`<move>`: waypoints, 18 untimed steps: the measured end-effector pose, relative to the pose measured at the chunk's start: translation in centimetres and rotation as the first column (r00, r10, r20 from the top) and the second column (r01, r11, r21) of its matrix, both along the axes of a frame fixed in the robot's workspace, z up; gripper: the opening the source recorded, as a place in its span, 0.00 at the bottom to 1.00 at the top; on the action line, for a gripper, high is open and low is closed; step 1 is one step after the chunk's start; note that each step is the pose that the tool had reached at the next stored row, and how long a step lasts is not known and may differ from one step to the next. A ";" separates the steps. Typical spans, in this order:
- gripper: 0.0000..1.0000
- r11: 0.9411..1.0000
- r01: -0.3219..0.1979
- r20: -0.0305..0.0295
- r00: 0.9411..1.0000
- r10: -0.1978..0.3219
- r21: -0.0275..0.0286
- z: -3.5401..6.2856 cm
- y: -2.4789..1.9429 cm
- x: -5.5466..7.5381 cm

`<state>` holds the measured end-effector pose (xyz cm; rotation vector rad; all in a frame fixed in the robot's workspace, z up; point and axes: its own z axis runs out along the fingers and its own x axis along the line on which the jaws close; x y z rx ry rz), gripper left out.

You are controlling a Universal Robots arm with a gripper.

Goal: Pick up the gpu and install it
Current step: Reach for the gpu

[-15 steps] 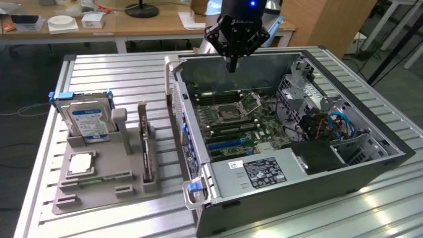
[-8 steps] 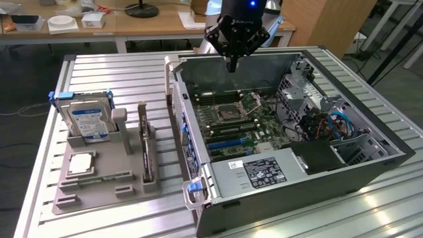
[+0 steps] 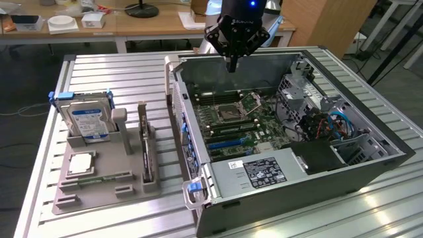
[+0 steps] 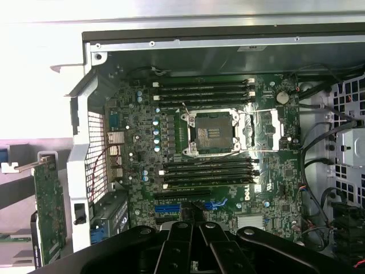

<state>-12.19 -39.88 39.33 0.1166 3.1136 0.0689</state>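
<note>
One gpu (image 3: pixel 146 157) stands on edge in the gray holder (image 3: pixel 99 191) beside the open computer case (image 3: pixel 317 193). Above the case's motherboard (image 3: pixel 231 119), the jaws hang pinched together, empty.

Blue-labelled hard drive (image 3: pixel 88 120) stood upright in grey fixture (image 3: pixel 99 194) on slatted surface (image 3: pixel 126 74). Processor chip (image 3: pixel 80 163) lay flat and memory stick (image 3: pixel 100 179) stood on edge in the fixture.

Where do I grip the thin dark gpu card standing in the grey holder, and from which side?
I'd pinch the thin dark gpu card by its top edge, across its flat faces, coming straight down: it stands on edge in the grey holder.
</note>
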 end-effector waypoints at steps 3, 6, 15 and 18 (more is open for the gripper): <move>0.11 1.000 0.000 0.000 1.000 0.000 0.000 0.00 0.00 0.0; 0.11 1.000 0.000 0.000 1.000 0.000 0.000 -0.02 0.00 -0.3; 0.11 1.000 0.000 0.000 1.000 0.000 0.000 -0.09 0.00 -1.2; 0.11 1.000 0.000 0.000 1.000 0.000 0.000 -0.11 0.00 -1.5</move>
